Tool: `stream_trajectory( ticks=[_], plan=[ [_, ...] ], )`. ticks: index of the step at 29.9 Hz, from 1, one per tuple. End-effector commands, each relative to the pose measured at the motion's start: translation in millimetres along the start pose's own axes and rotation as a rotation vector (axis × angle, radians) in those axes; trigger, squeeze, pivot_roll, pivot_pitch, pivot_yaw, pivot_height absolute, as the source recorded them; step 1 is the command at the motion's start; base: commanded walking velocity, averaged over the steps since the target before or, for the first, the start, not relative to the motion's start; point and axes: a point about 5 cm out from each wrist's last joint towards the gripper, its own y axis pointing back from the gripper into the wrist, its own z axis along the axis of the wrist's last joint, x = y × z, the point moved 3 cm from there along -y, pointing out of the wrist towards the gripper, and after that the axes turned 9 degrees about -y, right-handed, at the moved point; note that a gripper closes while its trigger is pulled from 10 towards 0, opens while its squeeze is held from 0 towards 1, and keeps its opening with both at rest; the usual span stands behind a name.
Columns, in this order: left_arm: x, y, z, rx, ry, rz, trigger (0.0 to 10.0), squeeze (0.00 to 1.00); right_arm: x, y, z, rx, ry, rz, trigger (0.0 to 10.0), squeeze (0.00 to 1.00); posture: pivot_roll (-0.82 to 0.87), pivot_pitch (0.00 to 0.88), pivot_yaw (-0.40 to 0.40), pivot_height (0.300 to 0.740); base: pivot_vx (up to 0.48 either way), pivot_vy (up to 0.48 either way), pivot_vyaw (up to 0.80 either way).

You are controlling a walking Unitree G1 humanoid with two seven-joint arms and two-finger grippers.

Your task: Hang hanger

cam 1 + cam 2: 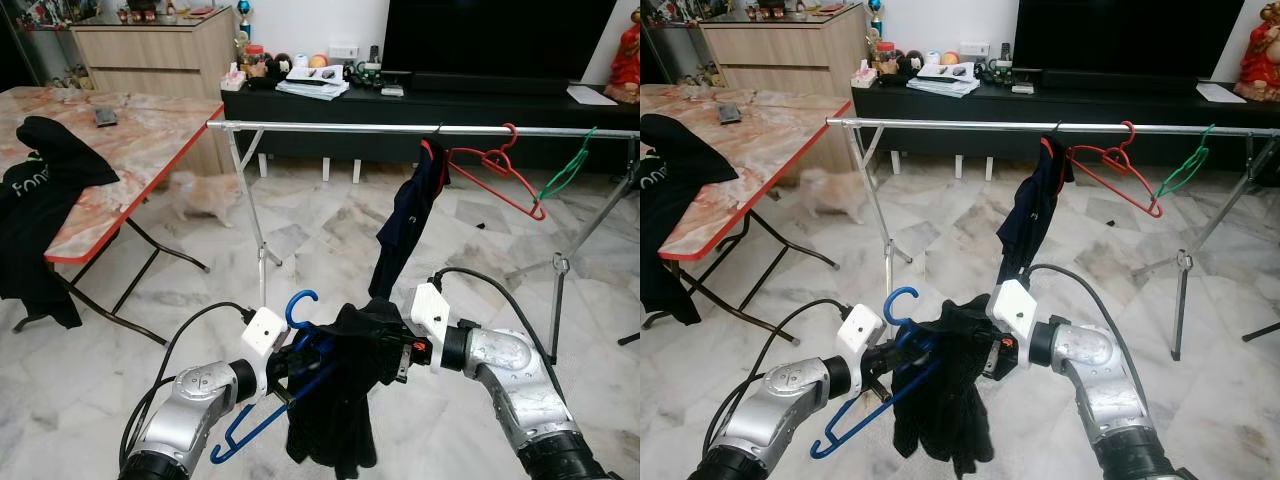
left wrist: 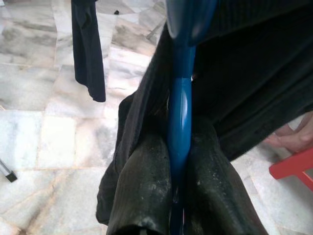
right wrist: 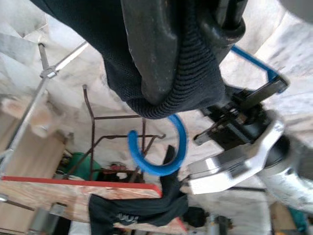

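A blue hanger (image 1: 300, 304) with a black garment (image 1: 335, 412) draped over it hangs low in front of me, between my arms. My left gripper (image 1: 290, 362) is shut on the blue hanger's bar (image 2: 180, 122), with a black finger (image 2: 142, 196) on either side of it. My right gripper (image 1: 396, 350) is shut on the black garment, whose ribbed cloth (image 3: 171, 83) bunches between its fingers. The blue hook (image 3: 164, 154) curls free above my left wrist. The silver rail (image 1: 340, 127) runs across, farther off and higher.
On the rail hang a dark garment (image 1: 408, 220), a red hanger (image 1: 497, 176) and a green hanger (image 1: 566, 170). A folding table (image 1: 130, 140) with a black shirt (image 1: 40, 195) stands at the left. A cat (image 1: 203, 195) is on the floor beyond it. A black TV cabinet (image 1: 430, 105) lines the back.
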Motion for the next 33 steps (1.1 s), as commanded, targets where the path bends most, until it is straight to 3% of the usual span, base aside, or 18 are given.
stream_trajectory(
  ticks=[1, 11, 16, 25, 26, 27, 28, 29, 33],
  plan=[
    [6.2, -0.1, 6, -0.019, -0.005, 0.021, 10.0, 0.0, 6.7, -1.4, 4, -0.005, 0.016, 0.044, 10.0, 0.0, 0.07, 0.02, -0.003, 0.74, 0.0, 0.0, 0.0],
    [6.0, -1.4, 7, -0.029, 0.0, 0.025, 10.0, 0.0, 11.5, 0.0, -20, 0.114, -0.004, 0.043, 10.0, 0.0, 0.07, 0.025, -0.003, 0.74, 0.0, 0.0, 0.0],
    [6.7, -1.8, 8, -0.033, 0.002, 0.03, 10.0, 0.0, 2.6, 0.4, -30, 0.171, 0.005, -0.02, 10.0, 0.0, 0.07, 0.025, -0.003, 0.74, 0.0, 0.0, 0.0],
    [7.1, -2.2, 8, -0.035, 0.004, 0.034, 10.0, 0.0, 5.1, -1.8, -29, 0.165, 0.007, -0.002, 10.0, 0.0, 0.07, 0.025, -0.004, 0.74, 0.0, 0.0, 0.0],
    [7.2, -2.2, 8, -0.036, 0.004, 0.035, 10.0, 0.0, 5.6, -1.5, -29, 0.166, 0.007, 0.004, 10.0, 0.39, 0.07, 0.025, -0.004, 0.74, 0.0, 0.0, 0.0],
    [7.2, -2.2, 8, -0.036, 0.004, 0.035, 10.0, 0.0, 5.6, -1.5, -29, 0.166, 0.007, 0.004, 10.0, 0.39, 0.07, 0.025, -0.004, 0.74, 0.0, 0.0, 0.0],
    [7.3, -2.2, 8, -0.037, 0.004, 0.037, 10.0, 0.0, 6.4, -0.7, -29, 0.167, 0.006, 0.011, 10.0, 0.53, 0.07, 0.024, -0.004, 0.74, 0.0, 0.0, 0.0],
    [7.3, -2.2, 8, -0.037, 0.004, 0.037, 10.0, 0.0, 6.7, -0.4, -29, 0.167, 0.005, 0.015, 10.0, 0.86, 0.07, 0.024, -0.004, 0.74, 0.0, 0.0, 0.0],
    [6.7, -2.6, 9, -0.043, 0.005, 0.033, 10.0, 0.0, 7.0, 0.7, -29, 0.17, 0.009, 0.022, 10.0, 0.88, 0.06, 0.023, -0.004, 0.74, 0.0, 0.0, 0.0]
  ],
)
